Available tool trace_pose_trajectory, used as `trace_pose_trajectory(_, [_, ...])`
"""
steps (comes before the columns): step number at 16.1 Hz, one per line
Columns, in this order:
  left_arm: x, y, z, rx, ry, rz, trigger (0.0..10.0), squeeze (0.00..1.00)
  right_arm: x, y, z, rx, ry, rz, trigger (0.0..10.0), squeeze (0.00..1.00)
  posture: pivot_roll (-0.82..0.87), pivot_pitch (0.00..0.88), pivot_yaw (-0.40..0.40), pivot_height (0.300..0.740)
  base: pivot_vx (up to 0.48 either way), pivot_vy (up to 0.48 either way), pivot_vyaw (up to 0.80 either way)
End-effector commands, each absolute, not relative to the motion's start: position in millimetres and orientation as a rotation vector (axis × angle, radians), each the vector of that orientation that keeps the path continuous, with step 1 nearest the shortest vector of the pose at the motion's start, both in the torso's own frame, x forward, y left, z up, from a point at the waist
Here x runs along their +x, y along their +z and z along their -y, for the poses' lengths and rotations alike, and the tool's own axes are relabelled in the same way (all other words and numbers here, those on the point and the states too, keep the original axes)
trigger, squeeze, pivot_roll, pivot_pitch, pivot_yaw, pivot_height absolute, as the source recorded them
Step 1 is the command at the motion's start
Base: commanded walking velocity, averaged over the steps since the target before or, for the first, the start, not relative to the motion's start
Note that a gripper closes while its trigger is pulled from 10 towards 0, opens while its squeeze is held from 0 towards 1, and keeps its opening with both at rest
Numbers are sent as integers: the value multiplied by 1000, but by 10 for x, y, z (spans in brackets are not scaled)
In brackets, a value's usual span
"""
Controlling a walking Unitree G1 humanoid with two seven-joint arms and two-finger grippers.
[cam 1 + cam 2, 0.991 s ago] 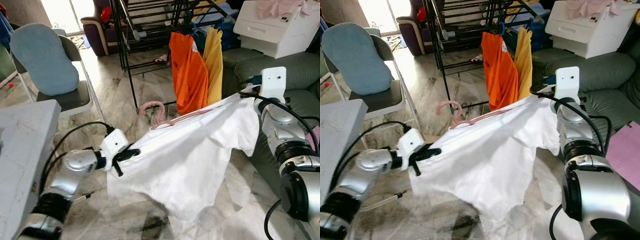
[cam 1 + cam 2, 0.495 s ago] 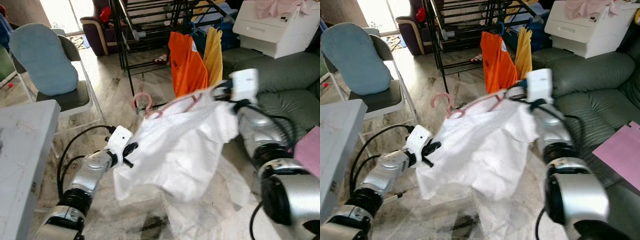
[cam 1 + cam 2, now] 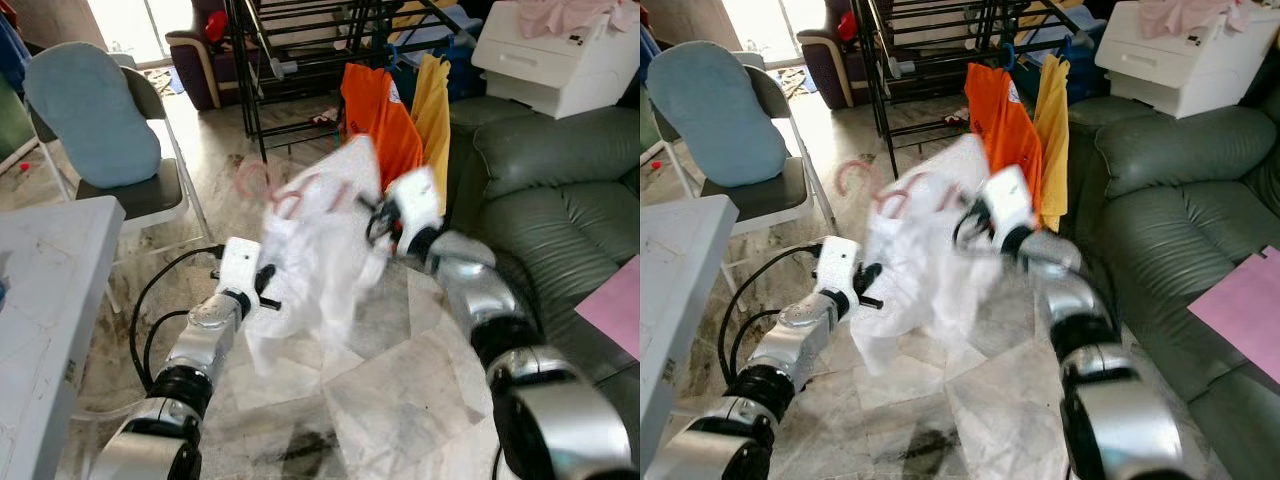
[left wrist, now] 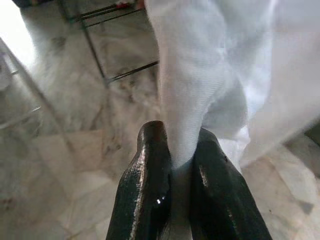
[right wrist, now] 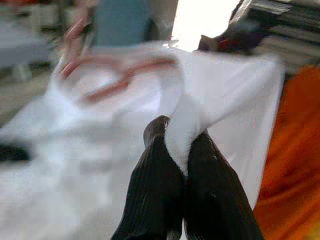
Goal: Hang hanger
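Note:
A white shirt (image 3: 315,235) on a pink hanger (image 3: 290,198) hangs bunched between my two arms, blurred by motion. My left gripper (image 3: 268,292) is shut on the shirt's lower left edge; in the left wrist view its fingers (image 4: 150,165) pinch the white cloth (image 4: 200,80). My right gripper (image 3: 375,222) is shut on the shirt's right side; the right wrist view has the fabric (image 5: 185,125) squeezed between its fingers (image 5: 160,170), with the pink hanger (image 5: 115,75) beyond. The black drying rack (image 3: 300,40) stands behind, carrying an orange shirt (image 3: 380,130) and a yellow one (image 3: 432,110).
A folding chair (image 3: 130,170) with a blue cushion stands to the left, a grey table (image 3: 40,300) at the near left. A green sofa (image 3: 560,200) runs along the right, with a white printer (image 3: 560,55) on it. A pink sheet (image 3: 615,315) lies on the sofa.
My right arm has swung left and toward the rack, so the spread-out shirt has bunched up. The hanger has risen and moved left. My left gripper has shifted slightly.

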State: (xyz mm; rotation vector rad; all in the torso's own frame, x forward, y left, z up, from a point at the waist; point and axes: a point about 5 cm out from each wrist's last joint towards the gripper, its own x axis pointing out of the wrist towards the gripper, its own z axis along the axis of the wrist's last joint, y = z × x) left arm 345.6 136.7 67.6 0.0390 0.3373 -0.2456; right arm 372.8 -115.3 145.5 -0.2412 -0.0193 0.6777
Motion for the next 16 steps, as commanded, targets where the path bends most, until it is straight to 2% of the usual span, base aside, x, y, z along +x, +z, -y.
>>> trace_pose_trajectory(1, [3554, 818, -1453, -23, -171, -296, 0, 0, 3666, 1426, 1095, -270, 770, 7, 0, 0, -103, 0, 22, 740, 0, 0, 0])
trace_pose_trajectory(4, [3590, 851, -1506, -70, -129, -294, 0, 0, 3359, 1130, 1067, -274, 1023, -122, 0, 0, -103, 0, 22, 740, 0, 0, 0])
trace_pose_trajectory(7, [3602, 867, -1529, -80, -117, -288, 0, 0, 3178, 966, 1072, -346, 1138, -185, 0, 0, -103, 0, 22, 740, 0, 0, 0])
trace_pose_trajectory(8, [3608, 883, -1529, -83, -121, -281, 0, 0, 3189, 922, 1104, -405, 1097, -191, 3176, 0, -103, 0, 22, 740, 0, 0, 0])
trace_pose_trajectory(9, [3621, 921, -1518, -79, -148, -263, 0, 0, 3260, 914, 1163, -446, 989, -200, 10000, 0, -105, 0, 20, 740, 0, 0, 0])
trace_pose_trajectory(10, [3624, 938, -1512, -69, -164, -254, 0, 0, 3285, 936, 1184, -448, 953, -191, 10000, 0, -105, 0, 20, 740, 0, 0, 0])
trace_pose_trajectory(11, [3630, 1006, -1512, 7, -215, -219, 0, 0, 3359, 1033, 1251, -465, 854, -137, 10000, 1000, -101, 0, 18, 740, 0, 0, 0])
trace_pose_trajectory(13, [3635, 1042, -1559, 50, -228, -204, 0, 0, 3397, 1112, 1286, -490, 804, -83, 10000, 1000, -100, 0, 17, 740, 0, 0, 0])
trace_pose_trajectory(16, [3635, 1049, -1790, 127, -184, -208, 0, 0, 3401, 1186, 1307, -575, 796, -23, 10000, 1000, -102, 0, 18, 740, 0, 0, 0])
